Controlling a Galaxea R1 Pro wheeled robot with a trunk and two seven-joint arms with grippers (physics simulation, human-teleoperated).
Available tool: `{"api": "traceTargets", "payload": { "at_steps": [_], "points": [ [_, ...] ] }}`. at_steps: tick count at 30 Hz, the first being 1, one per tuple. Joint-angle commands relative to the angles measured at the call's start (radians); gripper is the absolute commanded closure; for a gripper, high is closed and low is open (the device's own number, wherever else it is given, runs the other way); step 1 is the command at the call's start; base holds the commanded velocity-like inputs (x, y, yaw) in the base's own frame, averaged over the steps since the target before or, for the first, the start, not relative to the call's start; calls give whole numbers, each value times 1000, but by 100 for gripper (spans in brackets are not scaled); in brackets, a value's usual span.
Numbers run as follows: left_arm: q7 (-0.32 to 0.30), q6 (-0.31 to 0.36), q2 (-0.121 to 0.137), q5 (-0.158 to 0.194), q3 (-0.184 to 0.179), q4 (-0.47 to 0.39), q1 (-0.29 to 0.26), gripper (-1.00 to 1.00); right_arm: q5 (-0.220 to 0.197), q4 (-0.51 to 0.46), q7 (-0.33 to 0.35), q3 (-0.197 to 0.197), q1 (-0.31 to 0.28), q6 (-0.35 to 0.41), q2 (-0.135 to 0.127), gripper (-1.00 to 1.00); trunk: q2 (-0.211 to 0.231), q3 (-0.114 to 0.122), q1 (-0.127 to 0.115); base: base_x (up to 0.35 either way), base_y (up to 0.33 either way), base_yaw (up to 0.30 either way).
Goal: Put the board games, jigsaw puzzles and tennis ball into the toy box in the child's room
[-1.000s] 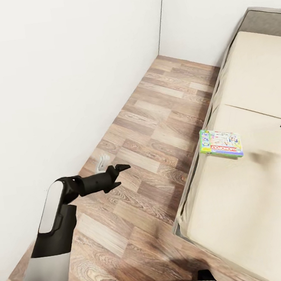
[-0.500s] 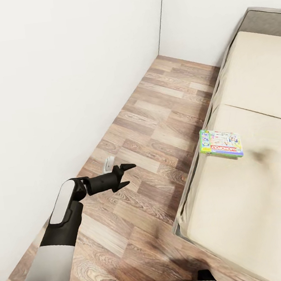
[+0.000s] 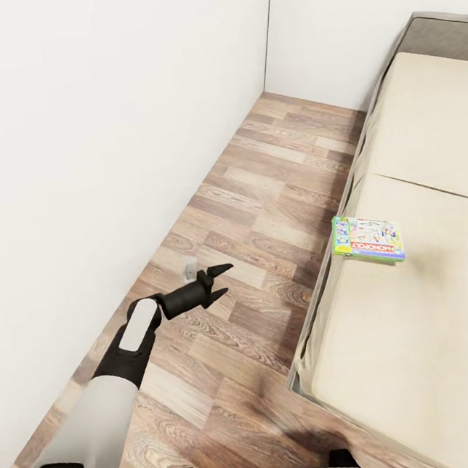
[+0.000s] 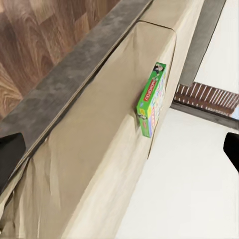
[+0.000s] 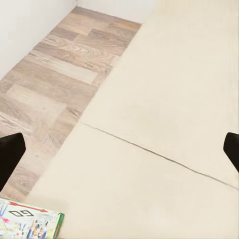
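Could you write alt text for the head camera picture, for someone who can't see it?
A green-edged Monopoly box lies flat near the edge of a beige bed. The robot's left gripper, fingers apart, hangs over the wood-plank floor beside a white wall.

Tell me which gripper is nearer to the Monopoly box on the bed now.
I cannot tell. The left gripper hangs over the floor beside the bed, jaws open, pointing toward the Monopoly box. The right wrist view looks down on the box's corner, jaws open.

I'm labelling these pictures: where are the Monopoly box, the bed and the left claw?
Monopoly box (image 3: 368,239): head view, middle of its printed lid.
Bed (image 3: 436,326): head view, bare beige cover.
Left claw (image 3: 223,279): head view, midway between its fingertips.
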Motion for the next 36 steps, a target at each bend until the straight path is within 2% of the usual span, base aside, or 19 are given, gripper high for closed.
{"api": "traceTargets", "payload": {
  "at_steps": [1,2,3,5,6,9,10,12,17,23,36],
  "points": [
    [-9,2,-1,-7,0,2,-1,-100,0,-1,3,-1,0,7,-1,-100,0,-1,0,0,0,0],
    [-69,-17,-10,-45,-3,32,-7,-100,-1,-29,4,-4,-1,23,-21,-100,0,-1,0,0,0,0],
    [-69,-17,-10,-45,-3,32,-7,-100,-1,-29,4,-4,-1,23,-21,-100,0,-1,0,0,0,0],
    [-157,-48,-24,-115,-12,75,-16,-100,-2,-84,5,-8,-3,56,-52,-100,0,-1,0,0,0,0],
    [-157,-48,-24,-115,-12,75,-16,-100,-2,-84,5,-8,-3,56,-52,-100,0,-1,0,0,0,0],
    [-236,-80,-37,-192,-21,111,-22,-100,-1,-154,6,-13,-3,113,-77,-100,0,-1,0,0,0,0],
    [-236,-80,-37,-192,-21,111,-22,-100,-1,-154,6,-13,-3,113,-77,-100,0,-1,0,0,0,0],
    [-267,-92,-41,-223,-25,123,-25,-100,-1,-186,6,-15,-4,145,-86,-100,0,-1,0,0,0,-28],
    [-299,-100,-43,-249,-26,132,-26,-100,-1,-213,5,-16,-5,176,-96,-100,0,-1,0,0,0,-92],
    [-316,-102,-45,-262,-27,127,-27,-100,-1,-227,6,-17,-6,192,-103,-100,0,-1,0,0,0,-185],
    [-329,-105,-36,-276,-13,24,13,-100,-2,-240,7,-17,-6,206,-107,-100,0,-1,0,0,0,-252]
  ]
}}
